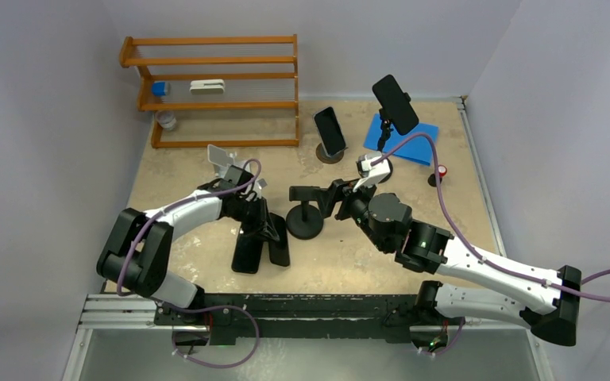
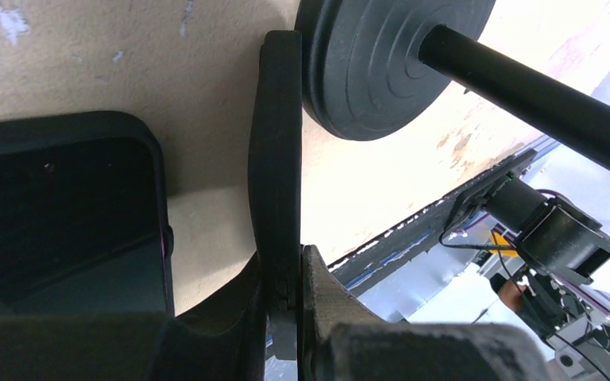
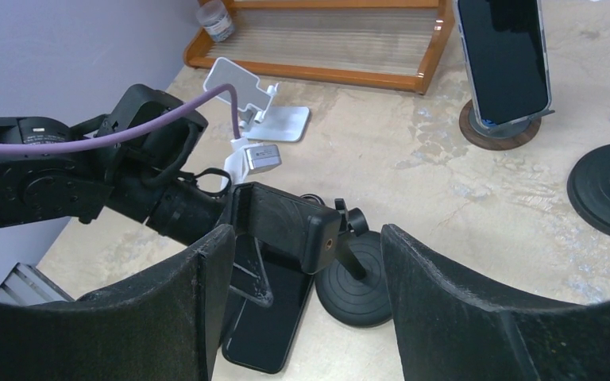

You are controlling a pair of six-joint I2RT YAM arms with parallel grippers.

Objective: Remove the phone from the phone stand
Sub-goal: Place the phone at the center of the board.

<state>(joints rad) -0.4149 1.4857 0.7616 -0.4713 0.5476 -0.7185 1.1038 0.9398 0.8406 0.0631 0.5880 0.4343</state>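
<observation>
Pinching the phone (image 2: pixel 278 143) edge-on between narrowed fingers, the left hand (image 2: pixel 282 274) holds it low over the worktop (image 1: pixel 337 262), just beside the phone stand (image 1: pixel 306 224); the right hand (image 3: pixel 307 238) gapes wide, facing the stand's clamp.

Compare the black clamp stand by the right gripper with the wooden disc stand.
The black clamp stand has an empty holder; the wooden disc stand props up a phone. The clamp stand has a pole and clamp head; the wooden stand is a low disc. Open, the right gripper flanks the clamp stand's holder; no gripper is near the wooden stand. Both have round bases.
</observation>
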